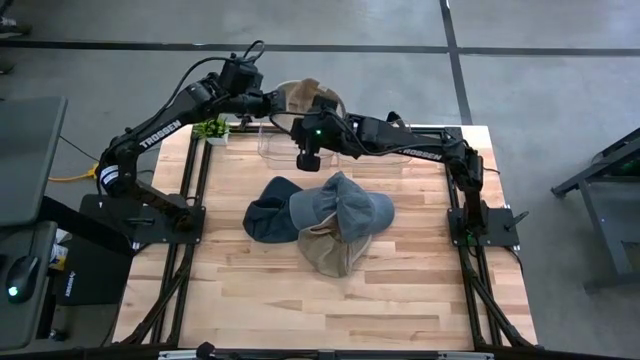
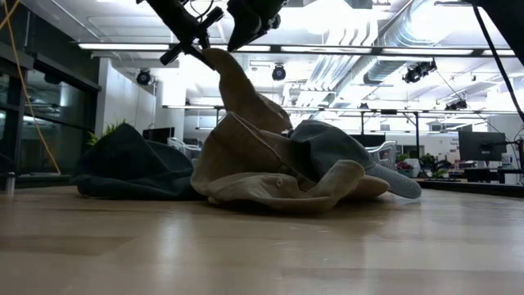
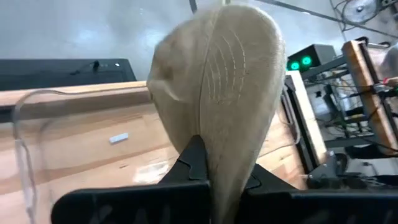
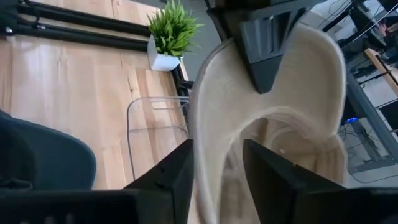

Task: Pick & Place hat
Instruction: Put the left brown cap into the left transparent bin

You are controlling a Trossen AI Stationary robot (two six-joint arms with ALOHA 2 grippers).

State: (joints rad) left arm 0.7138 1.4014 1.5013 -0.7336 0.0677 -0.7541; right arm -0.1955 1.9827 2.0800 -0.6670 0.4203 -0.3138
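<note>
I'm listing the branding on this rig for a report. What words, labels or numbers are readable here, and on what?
"TROSSEN", white letters on the left arm, high view.
White lettering on the right arm, high view: too blurred to read for certain.
Nothing readable on the hats, the clear bin or the plant pot.

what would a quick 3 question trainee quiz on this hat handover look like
1. True or false: the left gripper is shut on the beige cap.
2. Which hat lies lowest in the pile in the high view? A) dark navy hat B) blue-grey cap C) tan hat
3. Fill in: the right gripper has its fingers ____ around the beige cap's edge.

Key: 1 true; 2 C; 3 open
</note>
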